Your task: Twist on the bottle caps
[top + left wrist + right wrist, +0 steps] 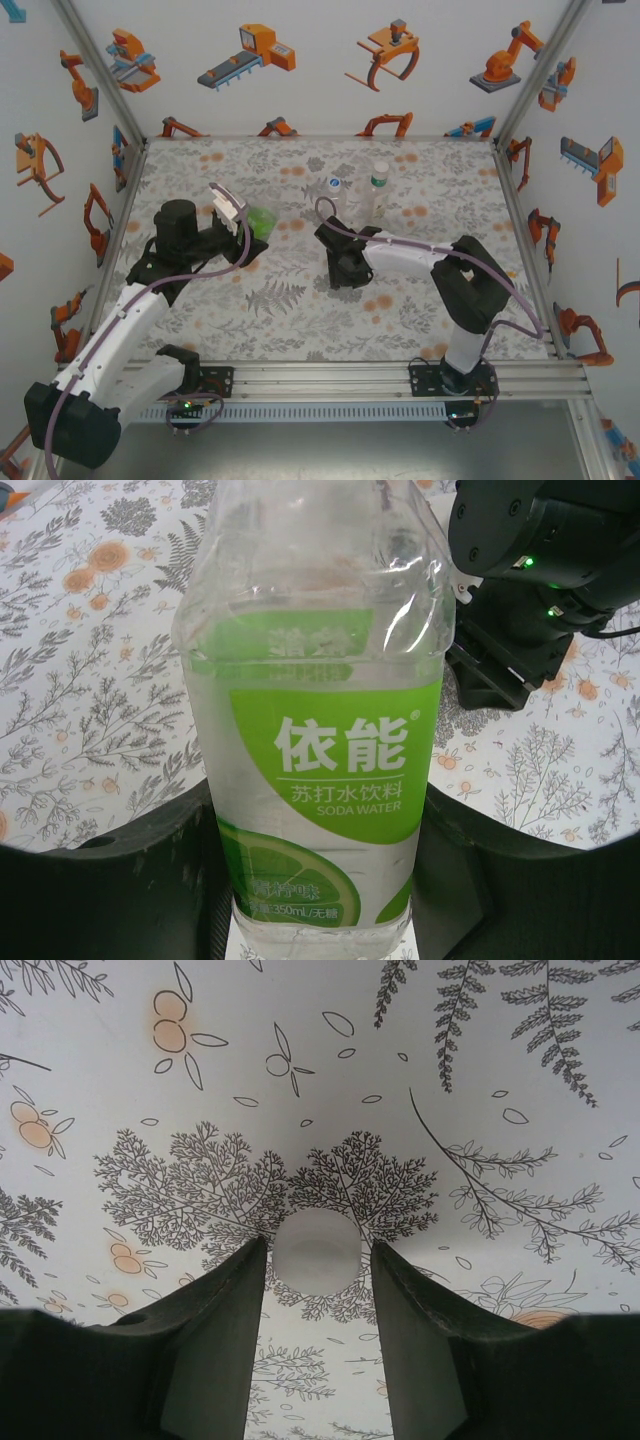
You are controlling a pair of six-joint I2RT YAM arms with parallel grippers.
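My left gripper (325, 880) is shut on the lower body of a clear bottle with a green soda-water label (320, 750). The bottle's top runs out of the left wrist view. From above, this green bottle (261, 220) is at the left-centre of the mat, in the left gripper (246, 224). My right gripper (318, 1252) is open, pointing down at the mat. A white round cap (316, 1250) lies on the mat between its fingertips (250, 1260), with a slim gap on each side. From above, the right gripper (340, 268) is low at the mat's centre.
Two more clear bottles stand at the back centre: a shorter one (335, 192) and a taller one with a green neck band (378, 188). Their tops are too small to read. The right arm's black wrist (540, 550) is just right of the held bottle. The floral mat (250, 310) is walled on three sides.
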